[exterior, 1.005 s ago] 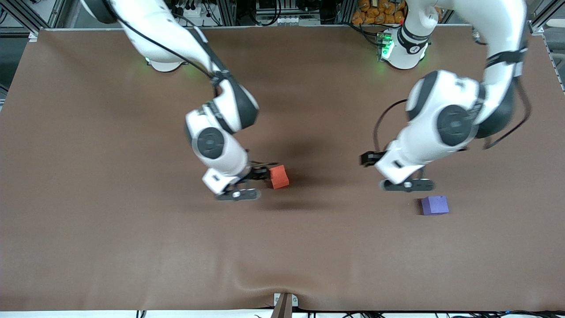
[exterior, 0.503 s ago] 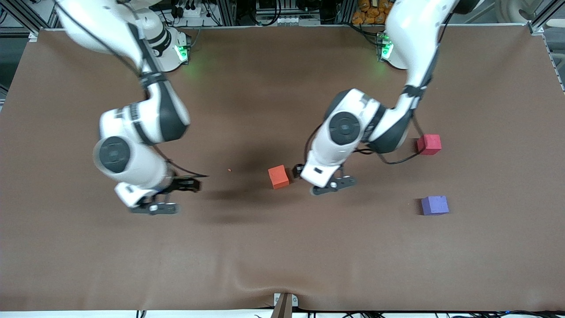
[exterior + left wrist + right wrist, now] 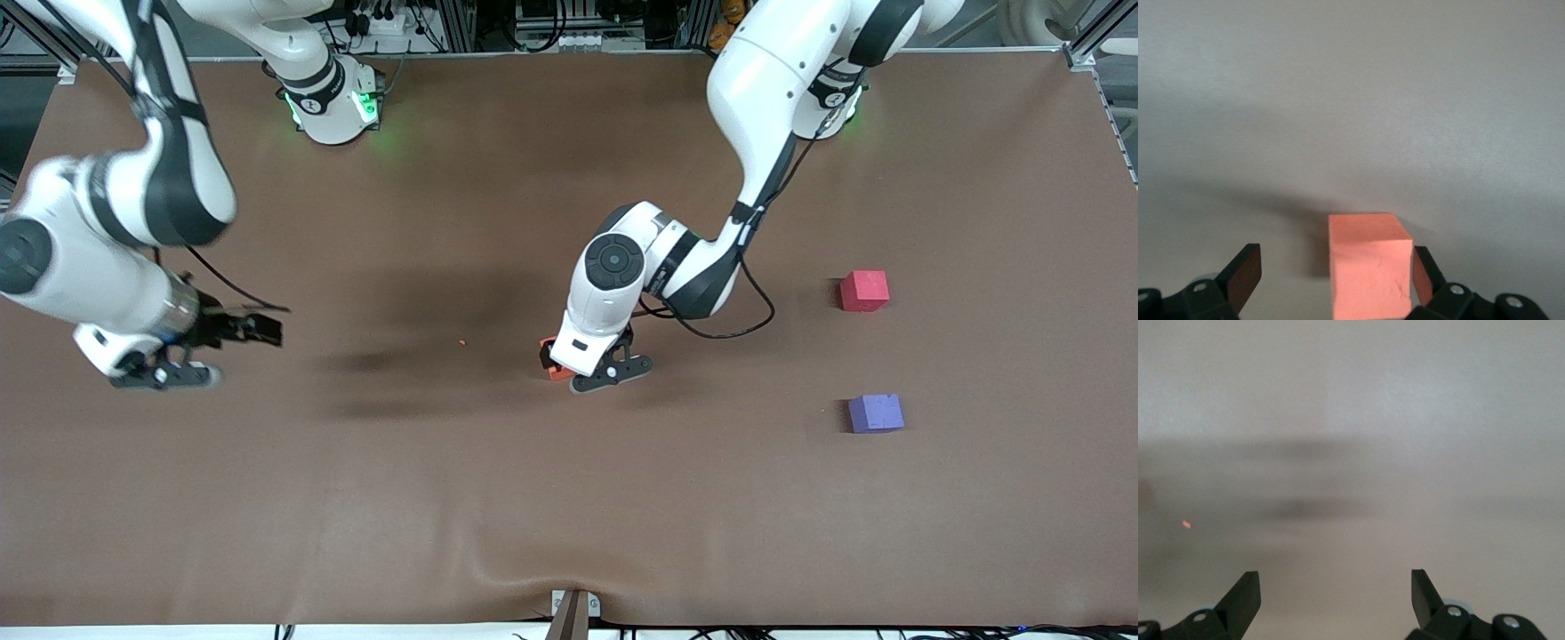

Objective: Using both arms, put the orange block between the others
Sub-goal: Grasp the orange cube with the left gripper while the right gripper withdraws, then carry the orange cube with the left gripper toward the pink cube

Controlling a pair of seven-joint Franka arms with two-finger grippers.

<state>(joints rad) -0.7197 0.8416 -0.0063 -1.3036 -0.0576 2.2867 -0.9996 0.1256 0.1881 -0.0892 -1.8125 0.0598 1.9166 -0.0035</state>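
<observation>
- Three cubes sit on the brown desk (image 3: 569, 516): the orange block (image 3: 553, 368), a pinkish-red cube (image 3: 864, 291) and a purple cube (image 3: 876, 413).
- The orange block rests on the desk near its middle, mostly hidden in the front view by the left arm's wrist.
- The left claw (image 3: 594, 377) is low over the orange block. In the left wrist view the block (image 3: 1369, 265) stands between the two fingers (image 3: 1245, 273); one finger lies right against a side of the block, the other stands well clear, so the claw is spread wide and has not closed on anything.
- The pinkish-red cube and the purple cube both lie toward the left arm's end of the desk, well apart from the orange block. The purple cube is nearer to the front camera than the pinkish-red cube, with bare desk between them.
- The right claw (image 3: 164, 373) hangs over the right arm's end of the desk. The right wrist view shows its fingers (image 3: 1245, 595) spread wide with nothing between them.
- A tiny orange speck (image 3: 462, 341) lies on the desk between the two claws; it also shows in the right wrist view (image 3: 1186, 524).
</observation>
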